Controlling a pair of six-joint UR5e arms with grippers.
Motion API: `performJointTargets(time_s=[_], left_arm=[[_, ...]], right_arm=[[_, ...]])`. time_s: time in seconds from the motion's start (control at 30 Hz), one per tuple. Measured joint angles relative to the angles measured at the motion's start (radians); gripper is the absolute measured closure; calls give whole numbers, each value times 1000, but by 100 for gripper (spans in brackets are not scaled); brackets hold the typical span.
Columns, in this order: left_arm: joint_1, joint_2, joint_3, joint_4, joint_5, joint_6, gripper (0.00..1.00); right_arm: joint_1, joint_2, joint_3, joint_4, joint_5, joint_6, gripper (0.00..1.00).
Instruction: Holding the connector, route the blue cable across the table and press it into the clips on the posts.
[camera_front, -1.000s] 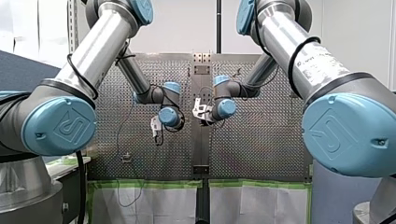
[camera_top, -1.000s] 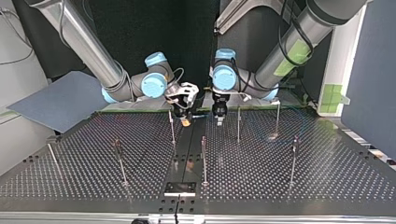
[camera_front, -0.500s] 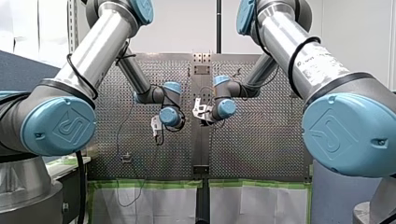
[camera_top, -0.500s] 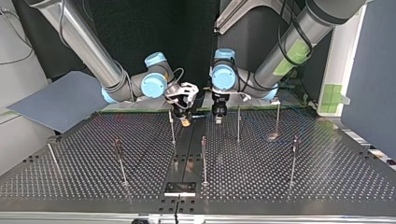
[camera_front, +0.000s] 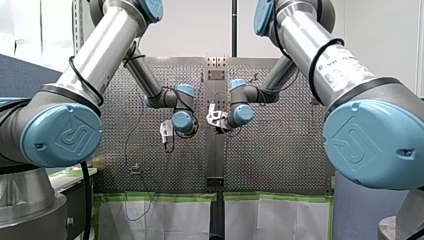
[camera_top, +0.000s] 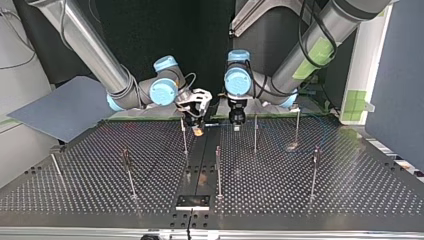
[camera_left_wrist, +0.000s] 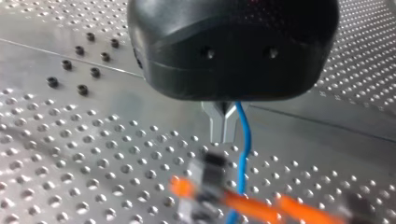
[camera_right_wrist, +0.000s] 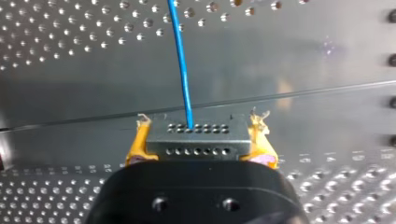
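Contact with the table (camera_top: 310, 200) is the broadest risk. In the top view both grippers hang low near its 12 o'clock edge, and a small dip could scrape metal on the perforated surface.

The posts (camera_top: 218, 170) come next. One stands just at 9 o'clock of the right gripper (camera_right_wrist: 198, 136) and another at 3 o'clock of the left gripper (camera_left_wrist: 222, 124). A sideways sweep could knock one or carry the line round its wrong side.

The right gripper's yellow pads (camera_right_wrist: 136, 145) are clamped on the grey connector (camera_right_wrist: 196, 144), which sits over the table's centre seam. The left gripper's metal fingers (camera_left_wrist: 215, 126) stand together, and the blue cable (camera_right_wrist: 183, 65) runs right beside them. Whether they pinch it cannot be told. If they do, drawing the grippers apart could tug the cable out of the connector. If they do not, slack could droop and miss the clips, which are too small to make out.

Room looks generous toward 6 o'clock, with lanes between the posts. The 12 o'clock edge leaves almost none.
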Motion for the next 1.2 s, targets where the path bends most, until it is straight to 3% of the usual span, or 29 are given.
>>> performJointTargets(time_s=[0.3, 0.67, 0.97, 1.2], left_arm=[[-24, 73, -8, -55, -19, 2, 100], [-34, 182, -65, -63, -26, 4, 100], [-36, 270, -68, -99, -25, 21, 100], [-38, 334, -68, -104, -25, 21, 100]], right_arm=[[6, -70, 0, 56, 0, -2, 100], [8, -180, 4, 132, -1, -5, 100], [5, -257, 56, 147, -1, -22, 100], [9, -328, 87, 151, 2, -47, 100]])
